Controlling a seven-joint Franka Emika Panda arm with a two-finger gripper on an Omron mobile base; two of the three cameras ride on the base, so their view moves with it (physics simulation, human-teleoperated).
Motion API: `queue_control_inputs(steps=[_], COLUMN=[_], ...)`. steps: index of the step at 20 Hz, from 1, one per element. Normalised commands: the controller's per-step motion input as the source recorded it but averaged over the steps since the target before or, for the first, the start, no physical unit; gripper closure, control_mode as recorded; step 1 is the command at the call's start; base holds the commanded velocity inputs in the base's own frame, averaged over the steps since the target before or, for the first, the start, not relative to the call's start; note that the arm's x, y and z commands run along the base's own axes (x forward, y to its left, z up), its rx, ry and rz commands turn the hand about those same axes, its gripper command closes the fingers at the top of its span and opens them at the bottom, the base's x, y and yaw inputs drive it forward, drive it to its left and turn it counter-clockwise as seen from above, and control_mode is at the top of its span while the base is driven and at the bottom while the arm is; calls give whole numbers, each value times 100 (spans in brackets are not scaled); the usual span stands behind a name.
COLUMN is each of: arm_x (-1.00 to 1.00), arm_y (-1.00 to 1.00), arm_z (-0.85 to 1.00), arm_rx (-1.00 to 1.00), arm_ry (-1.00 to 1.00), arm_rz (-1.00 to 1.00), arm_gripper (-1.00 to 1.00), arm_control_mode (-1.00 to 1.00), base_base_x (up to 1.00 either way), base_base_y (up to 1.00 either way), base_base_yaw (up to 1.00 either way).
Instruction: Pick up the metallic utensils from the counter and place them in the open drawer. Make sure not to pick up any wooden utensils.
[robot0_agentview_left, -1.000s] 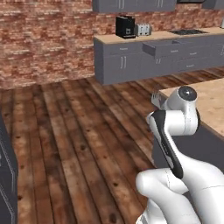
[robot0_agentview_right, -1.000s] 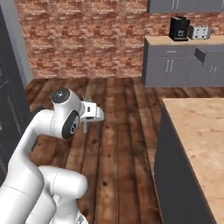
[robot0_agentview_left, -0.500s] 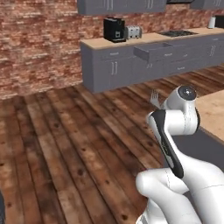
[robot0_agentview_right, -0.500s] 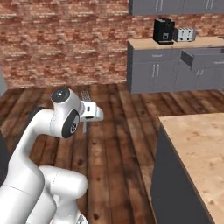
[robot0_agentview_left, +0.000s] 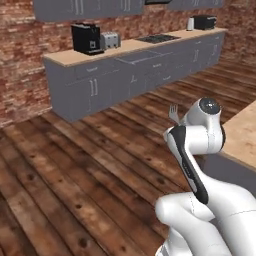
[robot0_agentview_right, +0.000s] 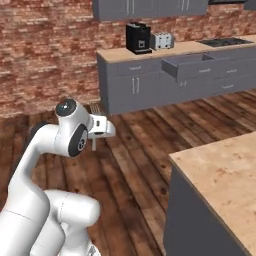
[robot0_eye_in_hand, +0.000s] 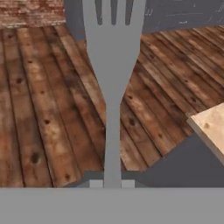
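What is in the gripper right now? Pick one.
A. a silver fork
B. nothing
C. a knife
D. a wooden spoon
A: in the hand view the fork rises from between the shut fingertips of the gripper, tines pointing away over the wood floor; its tines also show past the hand in the left base view.

The white arm (robot0_agentview_right: 55, 165) rises at lower left over the wooden floor (robot0_agentview_right: 145, 145), its hand (robot0_agentview_right: 100, 126) pointing right with fork (robot0_agentview_right: 95, 108) tines showing just above it. A corner of the pale bench (robot0_agentview_right: 225, 170) on its grey base fills the lower right. Against the brick wall (robot0_agentview_right: 50, 55) stands a run of grey cabinets (robot0_agentview_right: 130, 90) with a drawer (robot0_agentview_right: 187, 66) pulled open, and on their top a black coffee machine (robot0_agentview_right: 138, 38), a toaster (robot0_agentview_right: 161, 40) just beside it and a cooktop (robot0_agentview_right: 230, 42) farther right.
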Motion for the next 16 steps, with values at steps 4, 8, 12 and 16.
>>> queue_control_inputs(steps=[4, 8, 12, 16], arm_x=[0, 0, 0, 0], arm_y=[0, 0, 0, 0], arm_z=[0, 0, 0, 0], arm_rx=[0, 0, 0, 0], arm_ry=[0, 0, 0, 0], arm_rz=[0, 0, 0, 0], arm_gripper=[100, 100, 100, 100], arm_control_mode=[100, 100, 100, 100], base_base_x=[100, 100, 100, 100], base_base_y=[70, 100, 100, 100], base_base_yaw=[-49, -42, -36, -36])
